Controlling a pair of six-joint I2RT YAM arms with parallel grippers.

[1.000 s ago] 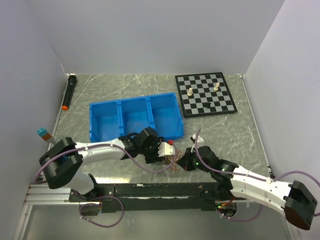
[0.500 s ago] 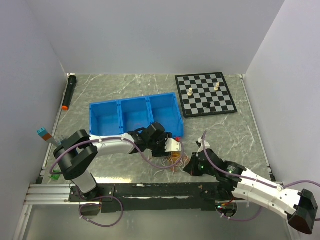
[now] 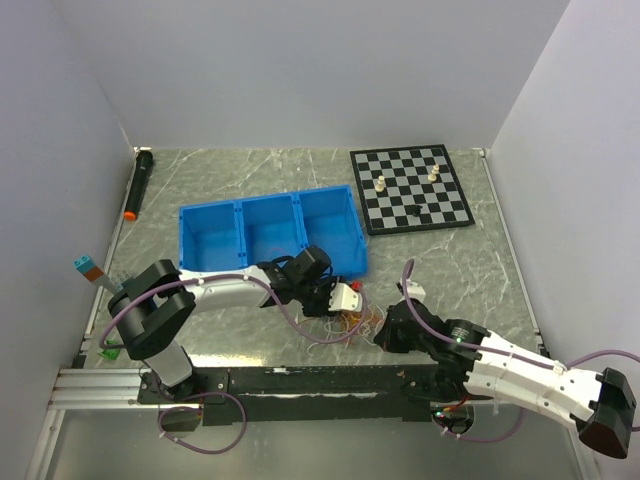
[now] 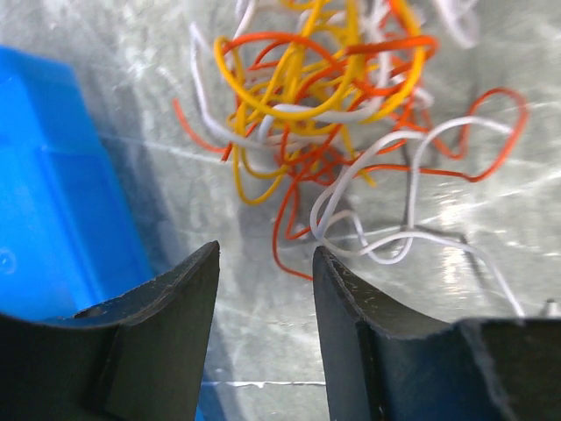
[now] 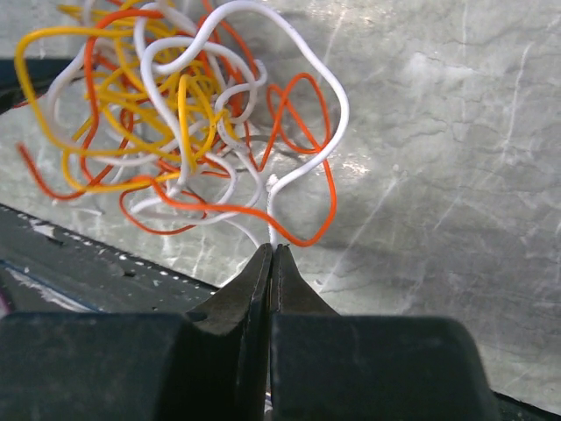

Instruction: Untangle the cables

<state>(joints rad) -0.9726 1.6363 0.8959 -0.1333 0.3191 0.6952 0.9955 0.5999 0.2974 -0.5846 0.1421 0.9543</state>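
Cables (image 3: 352,322) lie in an orange, yellow and white tangle on the desk (image 3: 460,262) near its front edge, between the two arms. The right end effector (image 5: 273,253) is pinched closed on one white strand. The left end effector (image 4: 266,259) stands partly spread and empty, just short of the tangle. Behind are a blue bin (image 3: 215,272) and a chessboard (image 3: 412,190).

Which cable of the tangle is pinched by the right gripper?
The white cable with the wide loop on the right: it runs straight down into the shut right gripper. The orange loop beside it only passes by outside the jaws.
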